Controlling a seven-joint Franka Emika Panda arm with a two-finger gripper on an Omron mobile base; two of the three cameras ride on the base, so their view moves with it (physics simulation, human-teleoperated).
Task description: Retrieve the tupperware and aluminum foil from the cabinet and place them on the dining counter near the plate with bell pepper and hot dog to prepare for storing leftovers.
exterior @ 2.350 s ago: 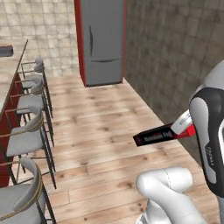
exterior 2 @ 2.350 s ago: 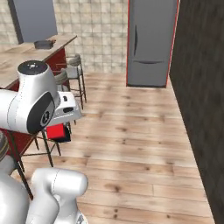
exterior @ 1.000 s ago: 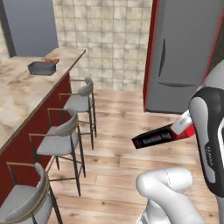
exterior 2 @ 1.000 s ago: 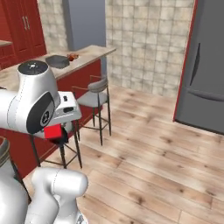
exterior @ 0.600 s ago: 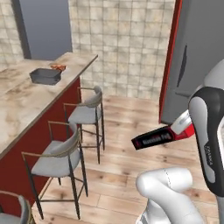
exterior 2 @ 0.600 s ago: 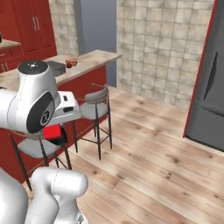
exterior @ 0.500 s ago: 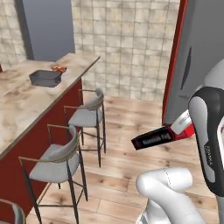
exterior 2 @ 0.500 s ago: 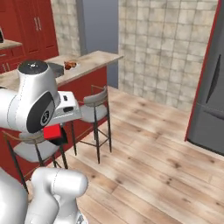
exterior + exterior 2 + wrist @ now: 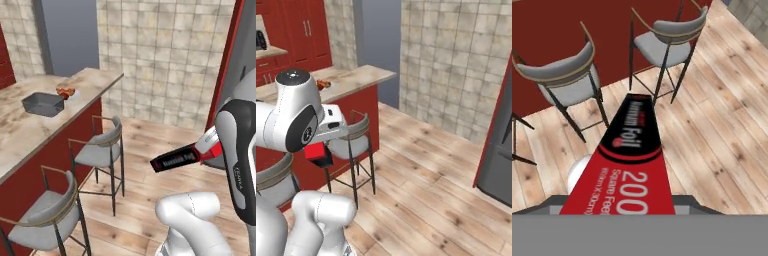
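Note:
My gripper [image 9: 209,149] is shut on the aluminum foil [image 9: 179,159], a slim black box with red ends, held level in mid-air above the wooden floor. The hand view looks along the box [image 9: 631,150] toward two stools. Its red end [image 9: 318,153] shows under the gripper [image 9: 331,134] in the right base view. The dark grey tupperware [image 9: 42,104] sits on the dining counter [image 9: 87,81], left of and beyond the gripper. Just behind the tub is the plate [image 9: 65,92] with reddish food; the hot dog and bell pepper are too small to tell apart. Red cabinets are in view.
Grey-seated stools [image 9: 98,150] [image 9: 44,220] line the counter's red base between me and the top. A grey fridge with red trim [image 9: 502,145] stands to the right. Tall red cupboards [image 9: 306,30] are at the far left. Open wooden floor [image 9: 421,170] lies ahead.
The whole picture has shifted as the base moved: the dining counter and stools have swung closer and toward the middle. The foil box stays in my grip, unchanged.

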